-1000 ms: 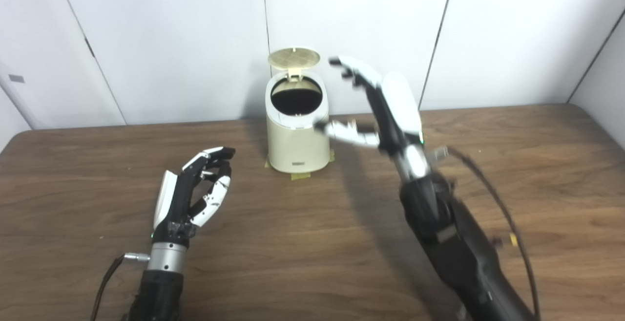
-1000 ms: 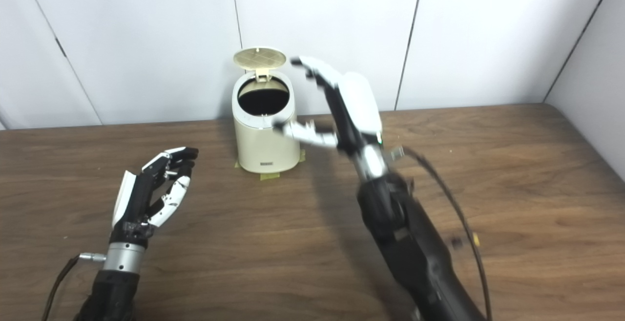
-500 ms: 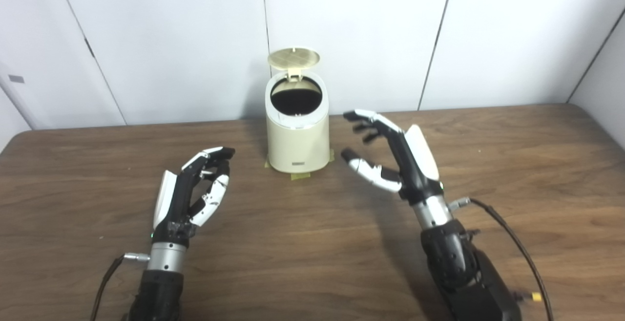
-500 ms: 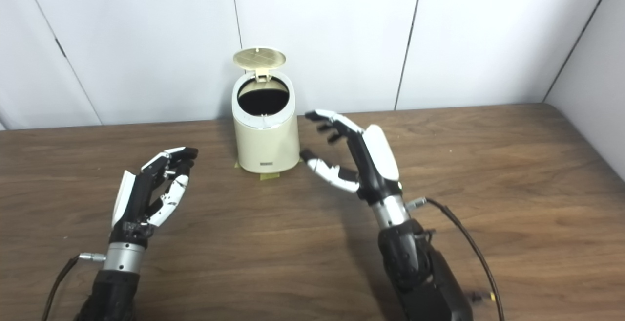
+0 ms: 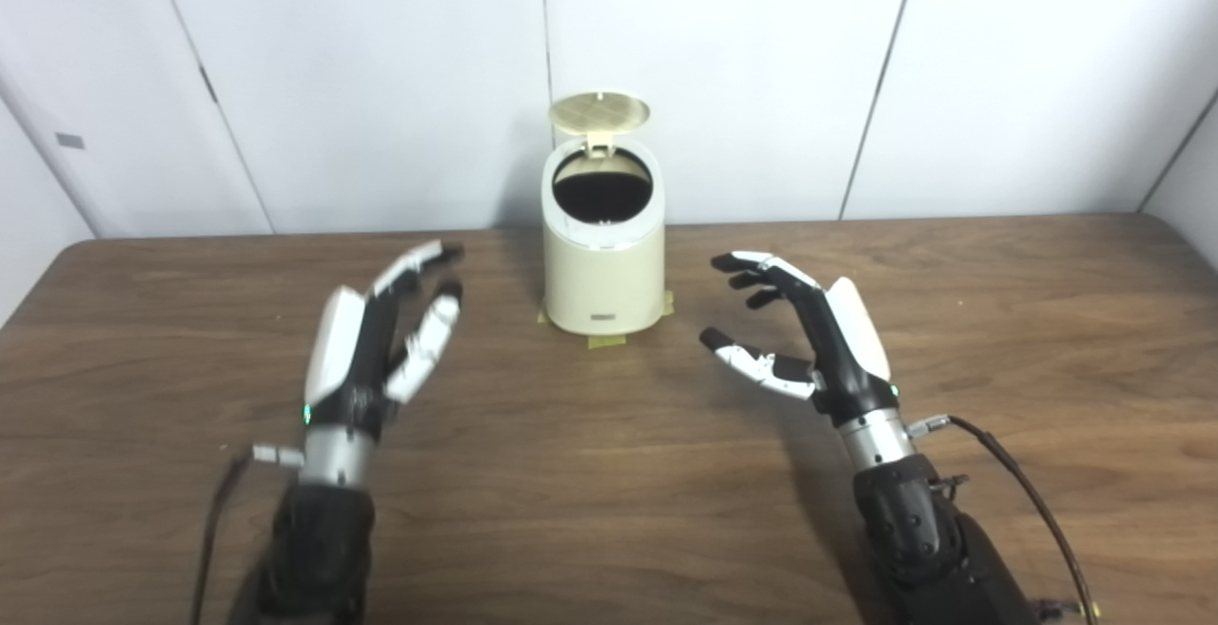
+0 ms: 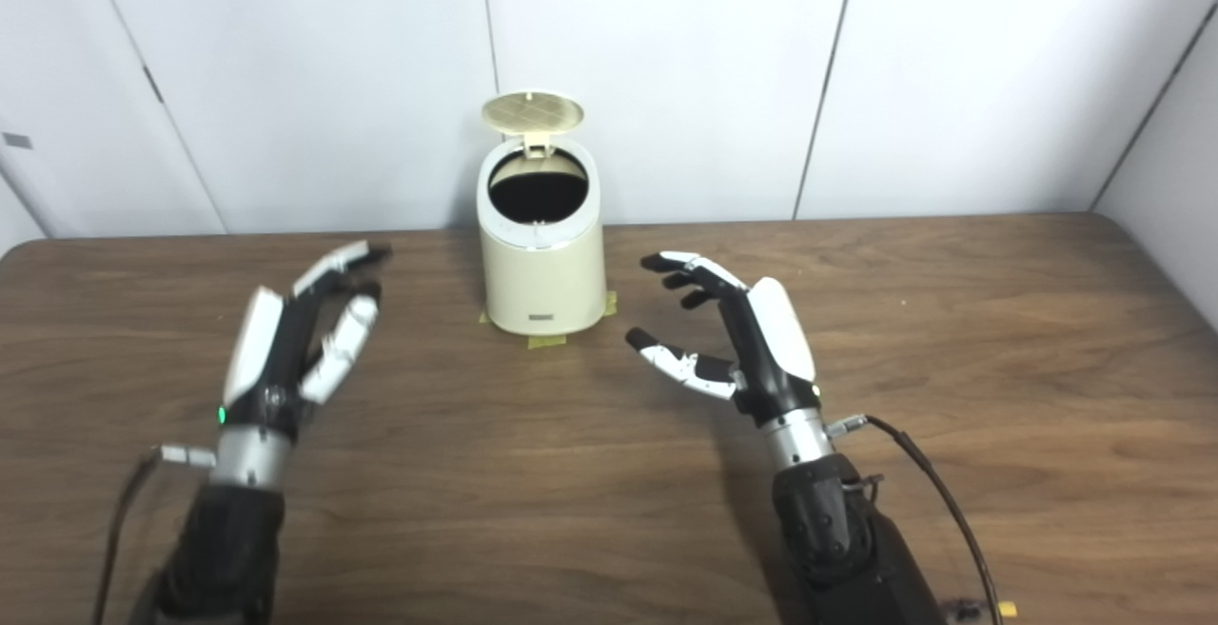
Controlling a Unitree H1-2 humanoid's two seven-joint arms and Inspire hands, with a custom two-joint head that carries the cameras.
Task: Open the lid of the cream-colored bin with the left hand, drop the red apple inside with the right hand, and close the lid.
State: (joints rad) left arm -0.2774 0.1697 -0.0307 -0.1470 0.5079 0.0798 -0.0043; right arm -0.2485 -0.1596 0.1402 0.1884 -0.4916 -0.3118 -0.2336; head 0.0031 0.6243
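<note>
**Lid left to be closed**

The bin (image 5: 603,263) was seen at the back of the table (image 5: 590,511), its lid (image 5: 599,111) tipped up on the rear hinge. No apple was visible; it was judged to lie inside the dark opening, so only the closing step remained. The left hand (image 5: 376,344) was held near the bin's left, fingers spread and empty. The right hand (image 5: 818,340) was held to the bin's right, fingers loosely curled apart, grasping nothing. A reach up behind the lid and a forward, downward press were called for. Compared with a second earlier, the right hand had been withdrawn from above the bin, and the left had been opened and raised.
</note>
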